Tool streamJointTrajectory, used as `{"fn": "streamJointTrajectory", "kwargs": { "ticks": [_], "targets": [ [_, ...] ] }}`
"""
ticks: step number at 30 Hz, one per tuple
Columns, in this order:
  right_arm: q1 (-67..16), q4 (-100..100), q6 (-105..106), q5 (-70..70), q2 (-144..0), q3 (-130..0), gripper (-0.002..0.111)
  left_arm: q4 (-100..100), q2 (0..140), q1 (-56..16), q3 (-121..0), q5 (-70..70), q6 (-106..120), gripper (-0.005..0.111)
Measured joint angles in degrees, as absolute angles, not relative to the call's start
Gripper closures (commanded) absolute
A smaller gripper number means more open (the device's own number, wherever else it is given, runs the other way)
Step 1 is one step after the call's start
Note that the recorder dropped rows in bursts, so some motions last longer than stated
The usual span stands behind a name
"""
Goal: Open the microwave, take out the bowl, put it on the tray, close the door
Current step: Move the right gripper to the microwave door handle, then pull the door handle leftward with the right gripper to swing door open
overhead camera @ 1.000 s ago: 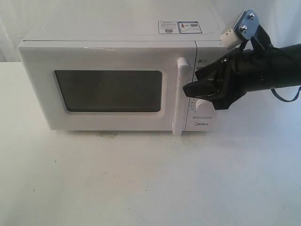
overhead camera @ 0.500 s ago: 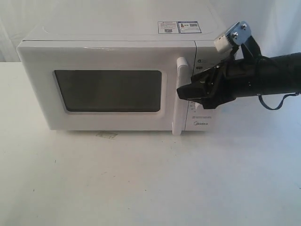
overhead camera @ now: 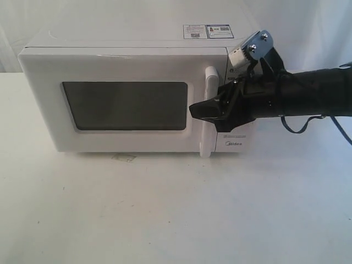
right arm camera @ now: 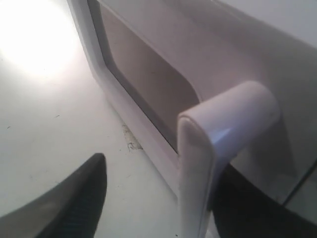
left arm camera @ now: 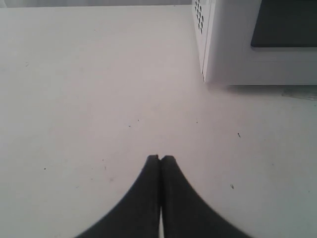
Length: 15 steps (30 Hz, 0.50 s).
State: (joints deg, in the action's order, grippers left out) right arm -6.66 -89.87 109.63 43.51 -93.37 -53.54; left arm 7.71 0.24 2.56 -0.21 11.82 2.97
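Microwave (overhead camera: 135, 93) sits on the white table (overhead camera: 165, 209) with its door (overhead camera: 124, 69) closed. At the door's right edge the right gripper (overhead camera: 204, 109) is spread wide, one finger on each side of the vertical handle (overhead camera: 208, 140), not clamped. Off the microwave's left front corner, the left gripper (left arm camera: 159, 159) hovers over the table, fingers pressed together

I've got open tabletop (overhead camera: 176, 214) in front of the microwave (overhead camera: 126, 41) for passing. Shut door (overhead camera: 110, 69) blocks entry; its handle (overhead camera: 207, 140) stands between my right claw's (overhead camera: 201, 109) spread jaws.
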Motion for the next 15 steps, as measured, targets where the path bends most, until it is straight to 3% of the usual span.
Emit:
{"fn": "streamJointTrajectory", "kwargs": {
  "ticks": [10,12,15],
  "targets": [
    [-7.31,-90.09,109.41,40.87,-92.84,-53.75,0.066,7.71,0.24,2.56,-0.21,11.82,2.97,0.107],
    [-7.48,-89.51,108.59,40.30,-92.61,-54.14,0.077,7.71,0.24,2.56,-0.21,11.82,2.97,0.107],
    [-7.69,-89.10,107.74,39.20,-92.28,-54.26,0.103,7.71,0.24,2.56,-0.21,11.82,2.97,0.107]
  ]
}}
